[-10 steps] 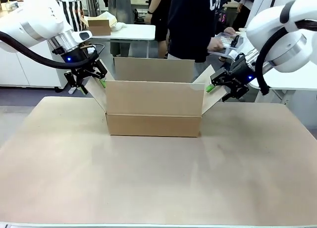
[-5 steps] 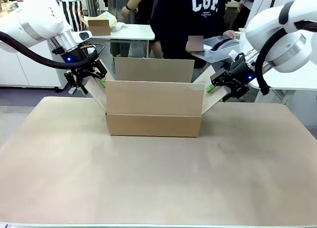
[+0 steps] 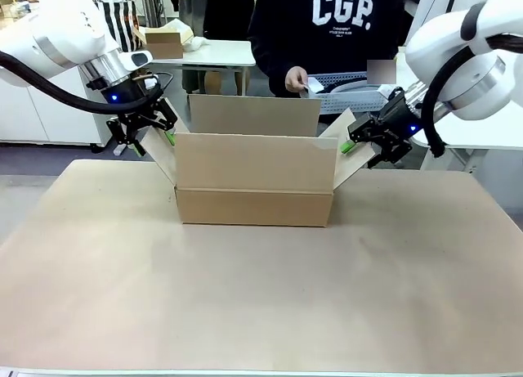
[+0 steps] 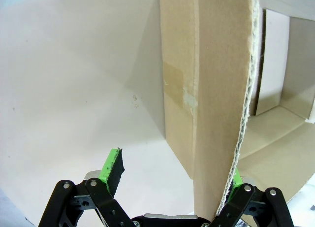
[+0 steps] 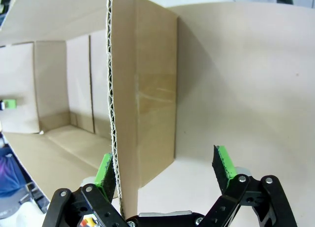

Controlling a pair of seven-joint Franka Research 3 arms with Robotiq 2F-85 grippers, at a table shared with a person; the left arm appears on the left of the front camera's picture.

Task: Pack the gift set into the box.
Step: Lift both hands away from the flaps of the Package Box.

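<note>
The box (image 3: 253,179) stands open in the middle of the table, its four flaps raised or splayed. My left gripper (image 3: 154,135) is open astride the left flap; in the left wrist view (image 4: 173,175) the flap's edge (image 4: 216,89) leans against one green pad (image 4: 235,178). On the other side my right gripper (image 3: 360,145) is open astride the right flap; in the right wrist view (image 5: 163,170) the flap (image 5: 123,113) sits beside one pad (image 5: 104,173). Behind the box a person's hand (image 3: 296,80) holds a small white card at the edge of a white basket.
The brown table top (image 3: 261,295) stretches wide in front of the box. A white table at the back left carries a small brown carton (image 3: 163,43) and a striped bag (image 3: 122,21). Another white surface (image 3: 482,123) lies behind my right arm.
The person has stepped to the middle behind the box and brought the white basket lower and toward the centre. Neither arm nor the box has moved.
</note>
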